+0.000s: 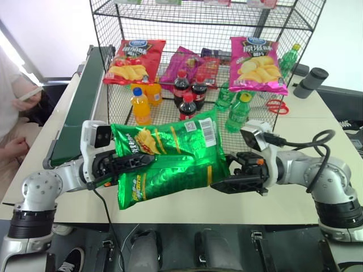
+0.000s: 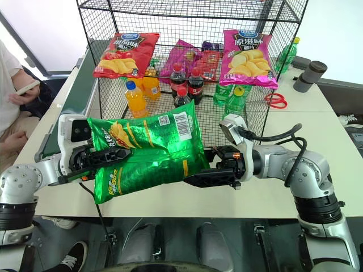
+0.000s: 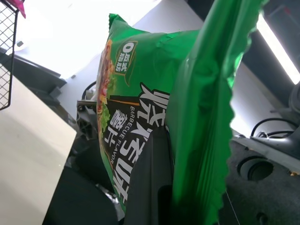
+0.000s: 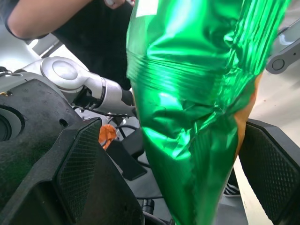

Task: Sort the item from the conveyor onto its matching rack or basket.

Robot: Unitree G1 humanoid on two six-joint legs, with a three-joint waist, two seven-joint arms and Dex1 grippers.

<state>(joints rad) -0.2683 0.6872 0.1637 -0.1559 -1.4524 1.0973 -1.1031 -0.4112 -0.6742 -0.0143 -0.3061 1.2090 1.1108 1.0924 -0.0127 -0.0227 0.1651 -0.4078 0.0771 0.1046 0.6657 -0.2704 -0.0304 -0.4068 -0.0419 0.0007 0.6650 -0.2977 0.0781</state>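
The item, a shiny green crisp bag (image 1: 170,161) with a white barcode, hangs in the air over the table's near edge, in front of the rack. My left gripper (image 1: 134,162) is shut on the bag's left edge, and the left wrist view shows one black finger (image 3: 150,183) pressed against the foil. My right gripper (image 1: 224,180) is open at the bag's right end. In the right wrist view its two pads (image 4: 79,173) stand apart on either side of the foil. The conveyor (image 1: 79,107) runs along the table's left side. The black wire rack (image 1: 113,96) stands behind.
Inside the rack lie a red crisp bag (image 1: 134,59), a pink crisp bag (image 1: 256,63), an orange drink bottle (image 1: 140,106), cola bottles (image 1: 188,105) and green bottles (image 1: 238,112). Red scissors (image 1: 276,105) lie right of the rack. A person (image 1: 11,96) sits at the far left.
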